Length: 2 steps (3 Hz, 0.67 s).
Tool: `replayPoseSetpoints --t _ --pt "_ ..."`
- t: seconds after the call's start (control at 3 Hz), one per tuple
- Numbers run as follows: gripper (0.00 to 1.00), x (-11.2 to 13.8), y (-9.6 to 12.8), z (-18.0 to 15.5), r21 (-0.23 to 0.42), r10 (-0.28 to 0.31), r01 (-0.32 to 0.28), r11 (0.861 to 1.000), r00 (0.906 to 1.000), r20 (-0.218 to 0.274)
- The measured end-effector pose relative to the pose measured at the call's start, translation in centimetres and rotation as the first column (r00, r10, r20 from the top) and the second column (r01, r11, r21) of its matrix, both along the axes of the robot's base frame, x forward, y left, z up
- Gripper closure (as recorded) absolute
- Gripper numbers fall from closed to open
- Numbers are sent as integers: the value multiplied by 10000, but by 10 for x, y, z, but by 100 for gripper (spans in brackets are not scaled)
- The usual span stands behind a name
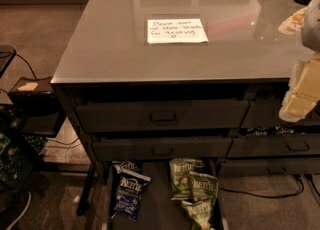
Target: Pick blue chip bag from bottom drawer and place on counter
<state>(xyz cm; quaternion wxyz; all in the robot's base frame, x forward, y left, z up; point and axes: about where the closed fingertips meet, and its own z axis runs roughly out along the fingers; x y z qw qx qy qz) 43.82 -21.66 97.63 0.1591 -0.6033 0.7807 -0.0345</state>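
A grey cabinet is seen from above and in front, with its bottom drawer [157, 210] pulled open toward the viewer. The blue bag [131, 193] lies flat on the left side of the drawer's dark floor. Its long axis runs roughly front to back with a slight tilt, and the lettered top end is nearest the cabinet. A second dark bag [125, 166] peeks out just behind it, partly under the drawer above. Green bags [196, 190] are heaped on the drawer's right side, apart from the blue one.

The claw [301, 91] is a pale shape at the picture's right edge, level with the upper drawers. It is released, not clenched. It holds nothing from the drawer.

The blue bag lies well below the claw and far to its left. By my reading, the reach must go down and across, staying clear of the green bags. The glossy tabletop [100, 54] carries a handwritten note [176, 30].
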Motion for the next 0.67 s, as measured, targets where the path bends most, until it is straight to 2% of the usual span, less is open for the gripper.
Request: replayPoseSetpoints --t 0.33,0.67 --pt "0 0 0 0 0 0 0 10000 10000 0" --pt "0 -2 5 -22 375 -133 126 9992 9997 181"
